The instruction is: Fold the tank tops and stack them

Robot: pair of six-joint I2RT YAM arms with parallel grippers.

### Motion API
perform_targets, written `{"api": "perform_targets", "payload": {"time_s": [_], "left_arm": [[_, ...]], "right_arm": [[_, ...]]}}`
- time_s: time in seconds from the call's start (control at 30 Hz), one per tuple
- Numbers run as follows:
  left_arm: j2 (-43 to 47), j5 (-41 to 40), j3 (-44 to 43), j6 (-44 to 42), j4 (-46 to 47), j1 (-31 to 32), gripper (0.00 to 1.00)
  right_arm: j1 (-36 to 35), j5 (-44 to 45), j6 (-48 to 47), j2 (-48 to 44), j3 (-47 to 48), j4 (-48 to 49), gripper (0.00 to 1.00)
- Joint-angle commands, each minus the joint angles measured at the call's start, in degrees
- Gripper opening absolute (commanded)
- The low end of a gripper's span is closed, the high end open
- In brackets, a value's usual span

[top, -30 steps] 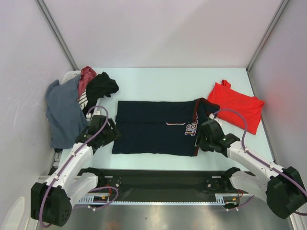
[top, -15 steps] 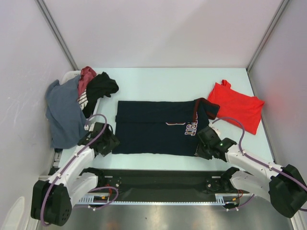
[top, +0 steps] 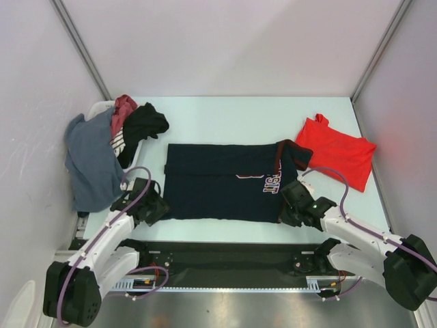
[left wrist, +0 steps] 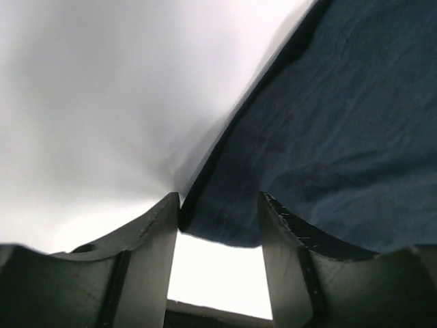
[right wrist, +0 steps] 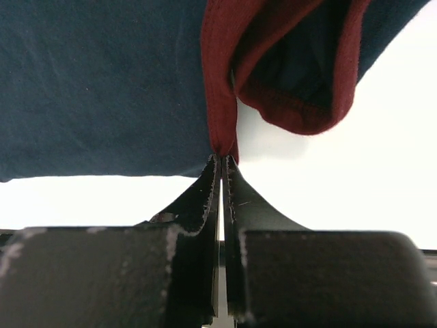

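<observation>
Both grippers have drawn back toward the near hem of the garment since a second ago, and the right fingers have gone from parted to pressed together.

Left gripper (left wrist: 218, 205): at the near left corner of the dark navy cloth tank top (top: 218, 181). Its fingers stand moderately apart. The hem corner lies in the gap, close against the left finger, and is not pinched.

Right gripper (right wrist: 224, 160): at the near right corner of the same top. Its jaws are closed tight, tip to tip, on a fold of the maroon trim band (right wrist: 218, 82) where it hangs down at the armhole.

The navy top lies spread flat across the middle of the pale table surface (top: 225, 116), white and red lettering showing toward its right side. The right end is folded over, with maroon trim exposed.

Beyond it to the right, near the wall and apart from the navy top, the bright red cloth tank top (top: 336, 152) lies folded and flat.

At the far left, a white plastic basket (top: 95, 108) is mostly covered by a grey-blue garment (top: 89, 160), a black garment (top: 145, 123) and a dull red garment (top: 123, 108). The black one spills onto the table just short of the navy top.
</observation>
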State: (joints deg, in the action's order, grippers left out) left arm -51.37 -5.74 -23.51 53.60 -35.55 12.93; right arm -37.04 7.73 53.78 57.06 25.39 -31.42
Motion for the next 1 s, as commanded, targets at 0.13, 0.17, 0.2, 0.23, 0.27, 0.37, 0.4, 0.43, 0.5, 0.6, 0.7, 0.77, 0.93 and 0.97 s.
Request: {"api": "perform_targets", "payload": {"time_s": [0.13,0.17,0.2,0.23,0.27,0.37,0.4,0.43,0.5,0.6,0.7,0.77,0.93,0.97], "left_arm": [[3.1,-2.3,-0.2,6.2,-8.3,2.9,0.60],[3.1,-2.8,-0.6,6.4,-8.4,2.9,0.60],[2.9,-2.8,-0.7,6.4,-8.7,2.9,0.59],[2.7,-2.7,-1.0,6.4,-9.1,2.9,0.49],[2.7,-2.4,-1.4,6.1,-9.1,2.9,0.42],[3.0,-2.1,-1.6,6.0,-9.1,2.9,0.18],[3.0,-2.4,-1.5,6.1,-8.8,2.9,0.16],[3.1,-2.5,-1.5,6.1,-8.6,2.9,0.15],[2.8,-2.0,-2.1,5.5,-8.4,2.9,0.11],[2.2,-0.9,-3.4,3.8,-8.5,2.8,0.00],[3.4,-0.4,-5.1,3.7,-8.7,2.9,0.00],[4.4,-1.4,-6.1,4.1,-8.0,2.9,0.00],[2.7,-3.8,-12.9,4.2,-7.3,2.7,0.00],[1.6,-4.1,-13.8,4.1,-7.0,2.7,0.00]], "right_arm": [[-0.4,1.9,0.7,0.5,0.6,0.8,0.00],[-0.3,1.9,0.7,0.8,0.6,1.1,0.00],[-0.3,1.8,0.7,0.9,0.6,1.4,0.00],[-0.3,1.6,0.7,1.0,0.6,1.4,0.00],[-0.3,1.5,0.7,1.3,0.6,1.5,0.00],[-0.4,1.7,0.5,1.5,0.8,1.5,0.00],[-0.4,1.8,0.4,1.4,0.8,1.4,0.00],[-0.4,1.8,0.4,1.3,0.9,1.4,0.00],[-0.4,1.9,0.1,1.0,1.3,0.8,0.00],[-0.4,3.0,-0.8,-0.2,4.1,-2.2,0.00],[-0.4,4.5,-2.3,-1.9,7.7,-5.2,0.00],[-0.3,4.7,-3.8,-2.1,10.1,-5.8,0.00],[1.9,4.8,-8.2,1.8,16.4,-5.8,0.00],[2.7,4.7,-9.9,3.7,17.3,-5.5,0.00]]}}
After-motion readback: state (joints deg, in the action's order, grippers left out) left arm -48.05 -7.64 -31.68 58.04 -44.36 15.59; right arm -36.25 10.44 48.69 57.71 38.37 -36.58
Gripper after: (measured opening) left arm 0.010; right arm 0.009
